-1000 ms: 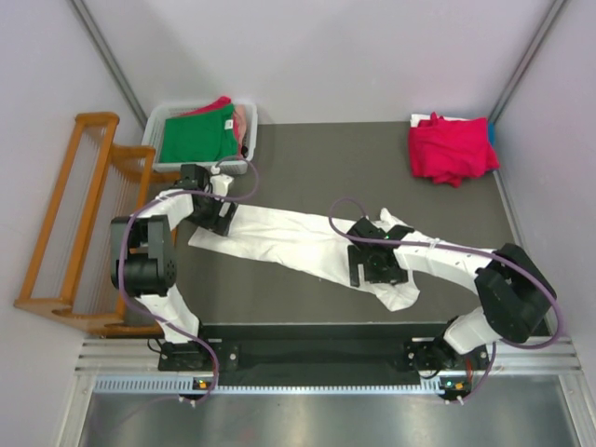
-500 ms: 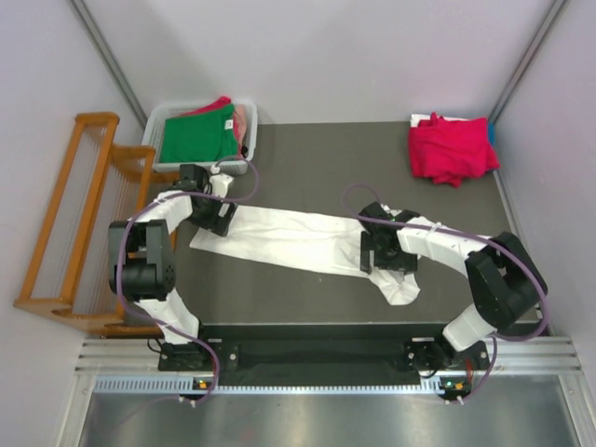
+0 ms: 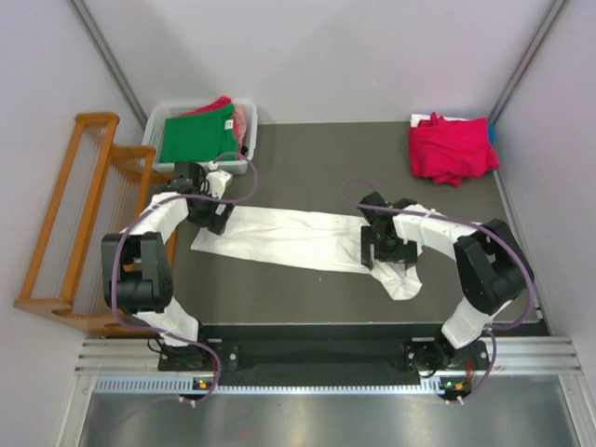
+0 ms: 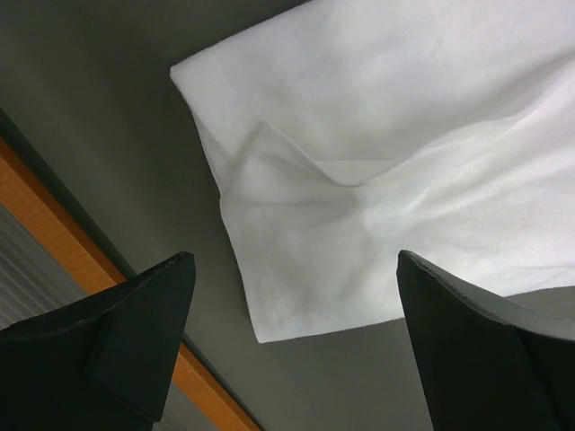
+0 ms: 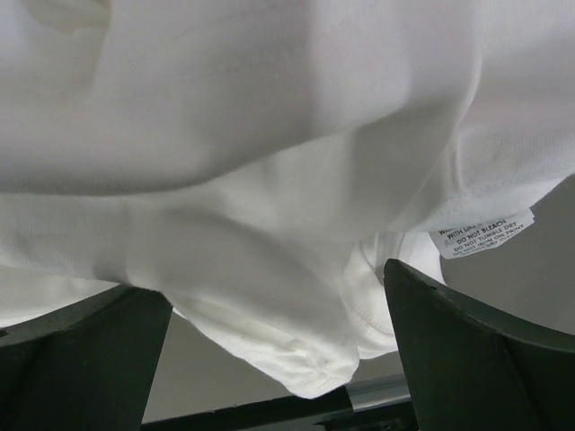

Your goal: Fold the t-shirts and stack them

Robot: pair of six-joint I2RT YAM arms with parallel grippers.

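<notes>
right gripper (image 5: 277, 287): jaws wide, nothing held, low over right end of white shirt (image 3: 298, 237); label (image 5: 481, 233) just right of it
left gripper (image 4: 295, 269): jaws wide, empty, over the shirt's left corner
green shirt (image 3: 196, 137): in basket (image 3: 250, 140), just beyond left gripper
red shirts (image 3: 450, 149): piled well beyond right gripper

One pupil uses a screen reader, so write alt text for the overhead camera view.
A white t-shirt folded into a long strip lies across a dark table, the open left gripper over one end and the open right gripper over the other. Behind, a green t-shirt sits in a white basket at left; red t-shirts are heaped at right.
</notes>
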